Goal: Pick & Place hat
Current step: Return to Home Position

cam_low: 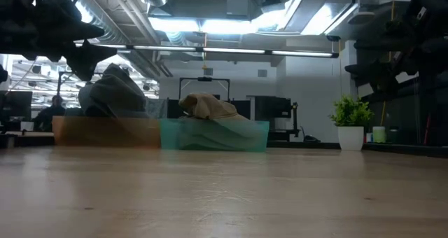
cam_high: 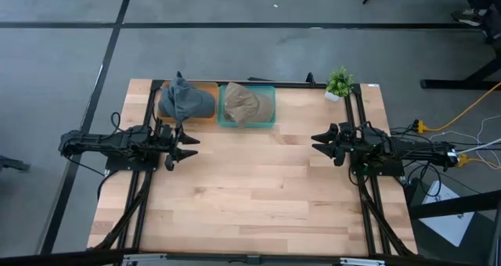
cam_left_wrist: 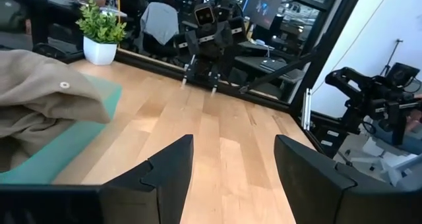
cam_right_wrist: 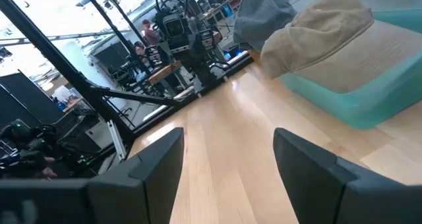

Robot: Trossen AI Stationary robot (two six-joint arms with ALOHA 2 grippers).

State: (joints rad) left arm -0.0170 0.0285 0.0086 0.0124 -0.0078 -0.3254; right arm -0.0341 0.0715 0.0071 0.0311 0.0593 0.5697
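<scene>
A grey hat (cam_high: pixel 185 100) sits in an orange tray (cam_high: pixel 210 113) at the table's far side, and a tan hat (cam_high: pixel 241 104) fills the teal tray (cam_high: pixel 268 119) beside it. Both show in the low view, grey hat (cam_low: pixel 112 93) and tan hat (cam_low: pixel 208 107). My left gripper (cam_high: pixel 190 146) hovers open just near of the orange tray. My right gripper (cam_high: pixel 318 143) is open at the table's right, level with it. In the wrist views the tan hat (cam_left_wrist: pixel 39 105) (cam_right_wrist: pixel 316 33) lies on its tray, untouched.
A small potted plant (cam_high: pixel 339 83) stands at the far right corner of the table. A black frame rail runs along the far edge and down both sides. Bare wooden tabletop (cam_high: pixel 258 195) stretches across the middle and near side.
</scene>
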